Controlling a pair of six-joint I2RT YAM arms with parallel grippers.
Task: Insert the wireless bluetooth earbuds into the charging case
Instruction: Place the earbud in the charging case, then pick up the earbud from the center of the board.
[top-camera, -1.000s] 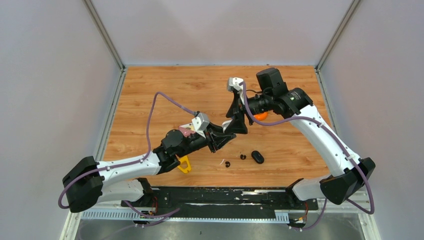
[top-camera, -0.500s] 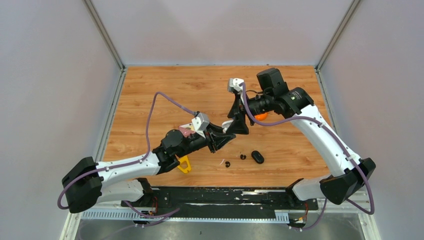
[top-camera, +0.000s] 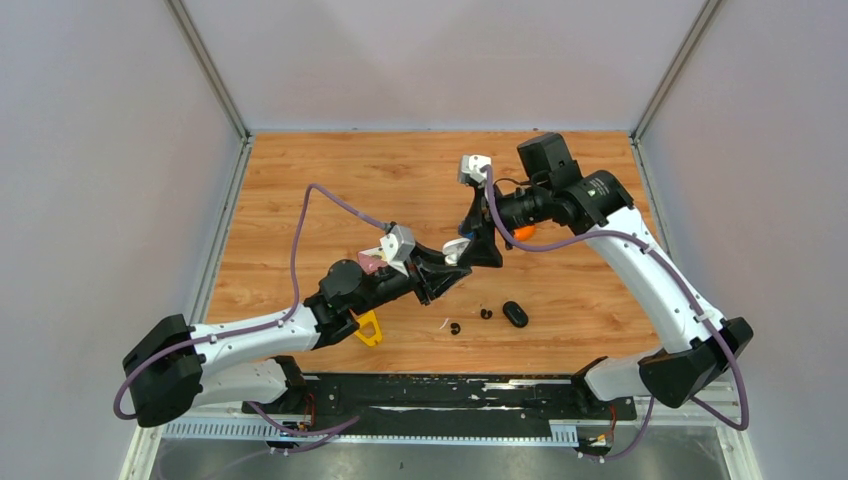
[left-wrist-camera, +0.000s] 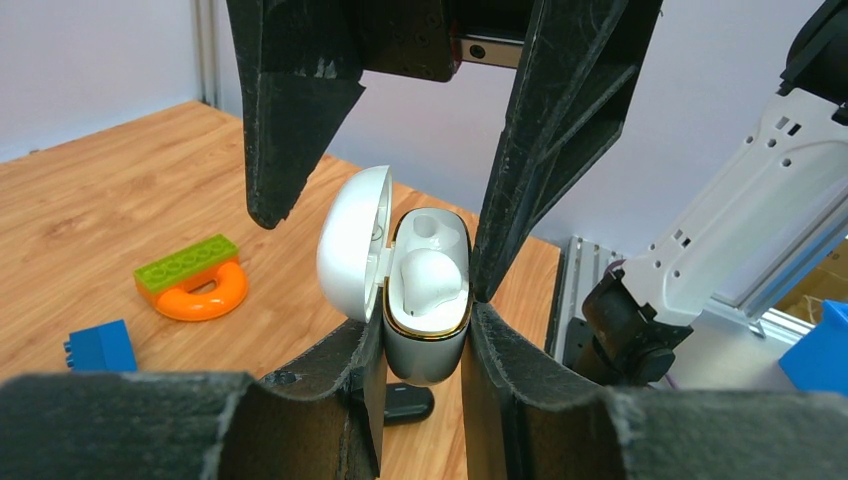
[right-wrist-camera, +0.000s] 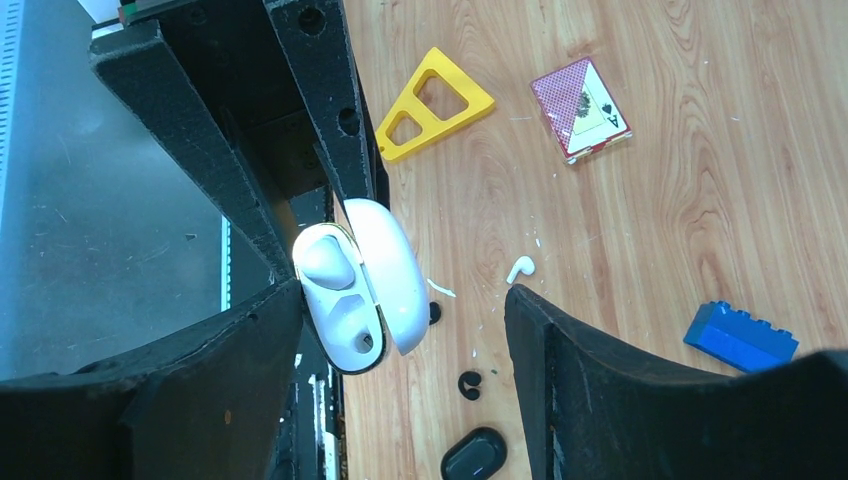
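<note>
Above mid-counter (top-camera: 300, 200), left fingers (left-wrist-camera: 330, 400) clamp the open charging case (left-wrist-camera: 428, 335), one bud (left-wrist-camera: 430, 280) seated. Right fingers (right-wrist-camera: 620, 400), apart, should pinch the loose white earbud (right-wrist-camera: 520, 267), at the case's 3 o'clock, by its stem.

white charging case (left-wrist-camera: 425, 345), yellow triangle (right-wrist-camera: 436, 126), blue block (right-wrist-camera: 740, 337)

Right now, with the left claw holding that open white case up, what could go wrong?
The open right claw has its fingers either side of the white case; a small drift could knock the lid shut or pry the case from the left claw. The case is held above the table, so a bump might shake out the seated white bud. The other white bud lies on the table, tiny and easily flicked away.
</note>
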